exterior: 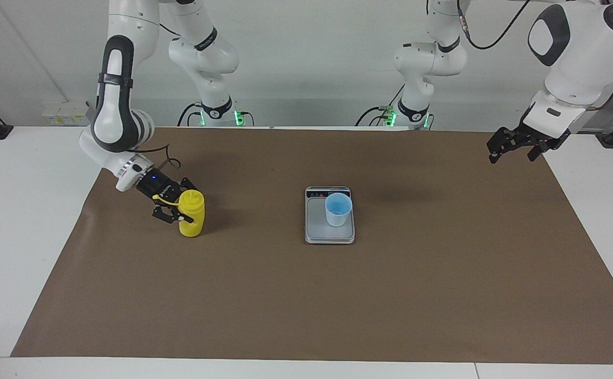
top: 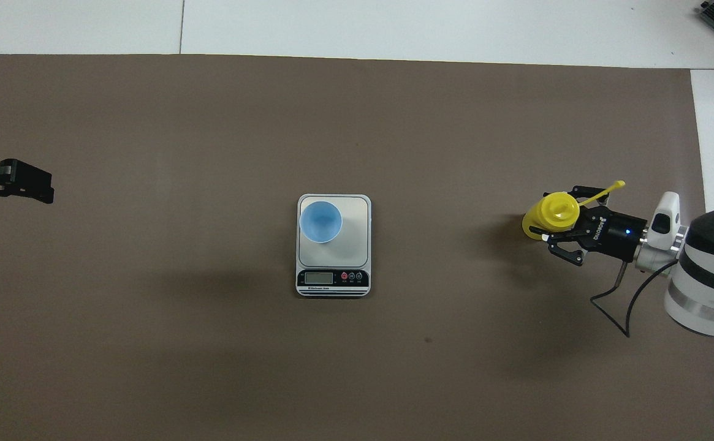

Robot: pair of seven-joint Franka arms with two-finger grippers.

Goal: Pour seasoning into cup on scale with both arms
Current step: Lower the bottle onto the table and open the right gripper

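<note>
While one bottle (exterior: pixel 192 213), one cup (exterior: pixel 338 209) and one scale (exterior: pixel 330 231) sit on the brown mat (exterior: pixel 306 295), the cup stands on the scale mid-table. Right gripper (exterior: pixel 172 210), arm angled down, fingers opening around the upright bottle toward the right arm's end. Left gripper (exterior: pixel 511 143) waits raised over the mat's edge, fingers apart.

A: Which items appear, and in what pose?

B: The seasoning (exterior: pixel 192 213), a bright yellow squeeze bottle, stands upright on the brown mat toward the right arm's end of the table, its thin cap strap (top: pixel 602 192) sticking out sideways.

A: And the receiving vessel?

B: The cup (exterior: pixel 338 209), light blue and upright, sits on the grey plate of the scale (exterior: pixel 329 234), off-centre toward the left arm's end; the scale's display strip faces the robots.
</note>
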